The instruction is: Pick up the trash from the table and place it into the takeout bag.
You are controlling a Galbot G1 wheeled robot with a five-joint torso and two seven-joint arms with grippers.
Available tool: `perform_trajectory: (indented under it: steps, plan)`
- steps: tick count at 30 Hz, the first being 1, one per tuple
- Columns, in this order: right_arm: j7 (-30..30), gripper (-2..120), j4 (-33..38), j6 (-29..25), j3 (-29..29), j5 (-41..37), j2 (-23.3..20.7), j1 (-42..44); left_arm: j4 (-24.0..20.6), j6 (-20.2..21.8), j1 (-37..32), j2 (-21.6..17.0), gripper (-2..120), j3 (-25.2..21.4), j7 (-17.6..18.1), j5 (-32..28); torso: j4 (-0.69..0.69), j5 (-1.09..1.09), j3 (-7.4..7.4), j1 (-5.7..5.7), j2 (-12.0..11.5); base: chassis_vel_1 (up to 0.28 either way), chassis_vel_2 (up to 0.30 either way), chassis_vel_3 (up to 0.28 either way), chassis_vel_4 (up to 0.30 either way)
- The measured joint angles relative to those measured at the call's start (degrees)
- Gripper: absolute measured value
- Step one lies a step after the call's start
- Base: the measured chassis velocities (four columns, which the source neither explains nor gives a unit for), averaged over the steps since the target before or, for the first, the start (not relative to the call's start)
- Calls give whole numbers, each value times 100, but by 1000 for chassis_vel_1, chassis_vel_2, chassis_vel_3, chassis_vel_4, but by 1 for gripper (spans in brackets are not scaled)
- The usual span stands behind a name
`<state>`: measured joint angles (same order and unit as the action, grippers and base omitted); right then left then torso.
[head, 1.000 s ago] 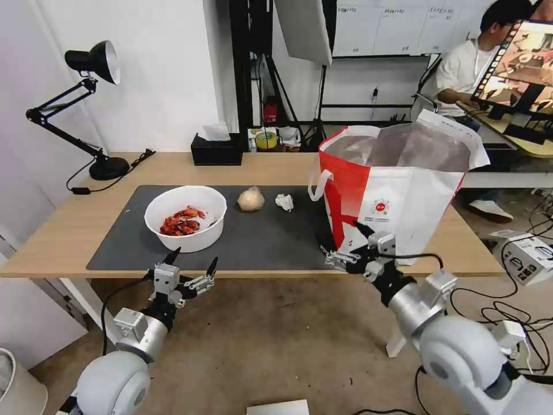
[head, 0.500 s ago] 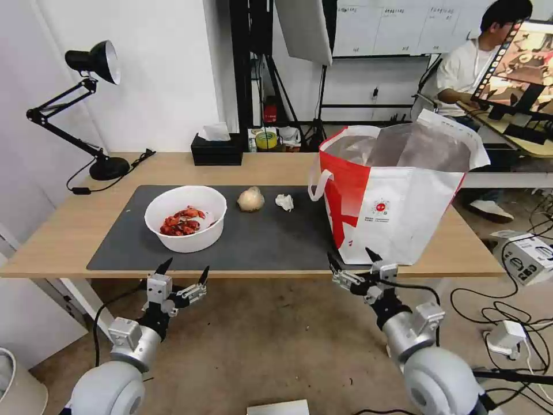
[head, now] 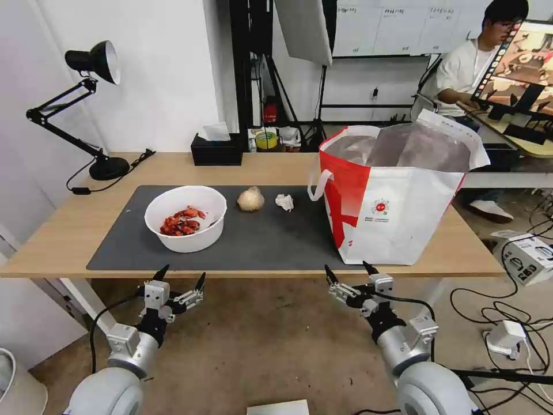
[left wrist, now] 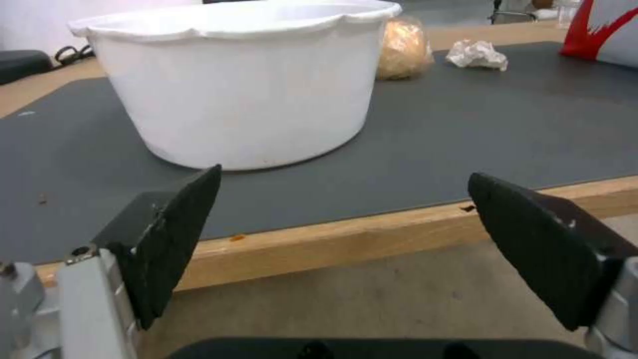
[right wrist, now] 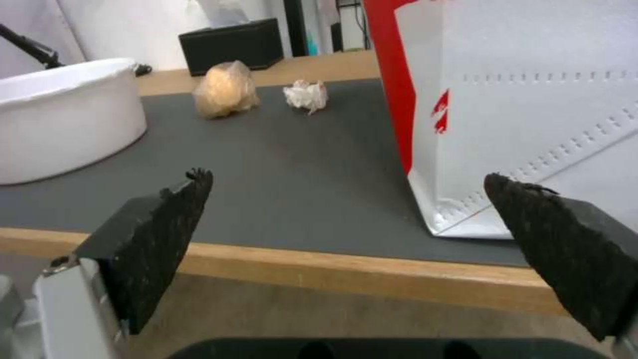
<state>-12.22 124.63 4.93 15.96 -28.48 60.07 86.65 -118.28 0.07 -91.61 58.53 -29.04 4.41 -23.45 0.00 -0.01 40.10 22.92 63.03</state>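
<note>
White wall [head: 167, 75], brown floor [head: 271, 346] — black desk lamp [head: 86, 104] at left.

The takeout bag [head: 397, 202] hides its own contents behind tall walls and covers the desk [head: 57, 230] at 3 o'clock. In the left wrist view, the white bowl's [left wrist: 246, 85] wall conceals the shells. The bag's logo is too small to read.

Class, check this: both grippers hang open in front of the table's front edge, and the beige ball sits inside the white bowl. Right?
Not quite. The beige ball lies on the mat beside the white bowl, as the head view shows. The left gripper and right gripper do hang open in front of the table edge.
</note>
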Motion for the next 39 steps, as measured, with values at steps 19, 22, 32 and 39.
perform_trajectory:
  steps: [19,22,32,39]
  plan:
    - [30,100,-48,34,-143,155,80,17,-26,-12,-38,44,100,1,-13,32,0,1,0,0,0,0,0,0,0]
    - [30,100,-66,39,-158,152,74,-31,-23,-12,-25,37,100,-1,-14,29,0,1,0,0,0,0,0,0,0]
    - [27,100,-91,138,-289,120,44,-273,-16,-12,3,29,100,5,-14,23,0,1,0,0,0,0,0,0,0]
    - [-5,100,-48,418,-712,93,-90,-820,-73,-11,4,49,100,30,-13,39,0,1,0,0,0,0,0,0,0]
